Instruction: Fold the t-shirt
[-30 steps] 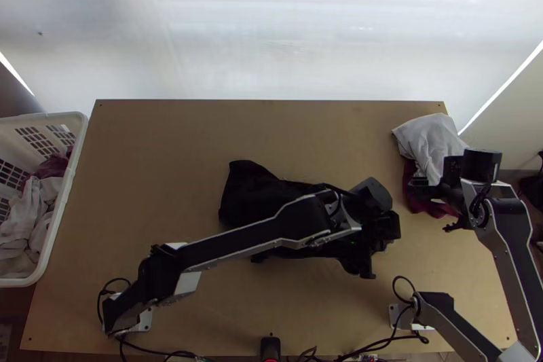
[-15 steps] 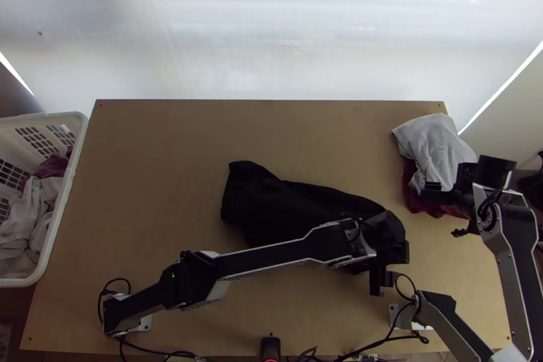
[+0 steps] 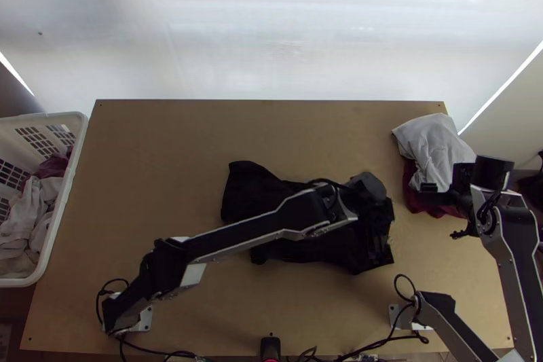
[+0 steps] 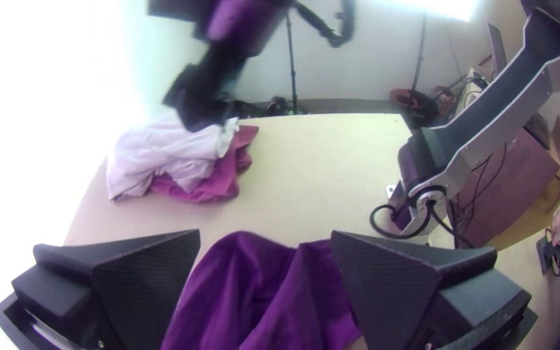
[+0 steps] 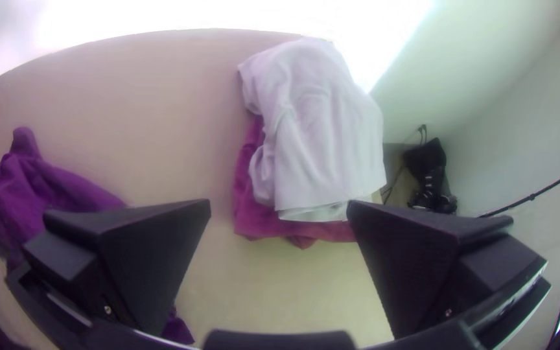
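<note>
Black and rumpled, our T-shirt (image 3: 250, 193) lies mid-counter (image 3: 170, 151), one end beneath our left gripper (image 3: 381, 243), whose jaws stand wide apart. Our right gripper (image 3: 442, 210), jaws also parted, hangs by a pale grey cloth (image 3: 434, 145) atop a maroon one (image 3: 419, 206). We see a white laundry basket (image 3: 66, 206) at left.

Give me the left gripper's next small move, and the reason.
I'd move the left gripper left, to the t-shirt's left end: its fingers stand open over the other end, and the t-shirt lies rumpled, not yet neatly folded.
</note>
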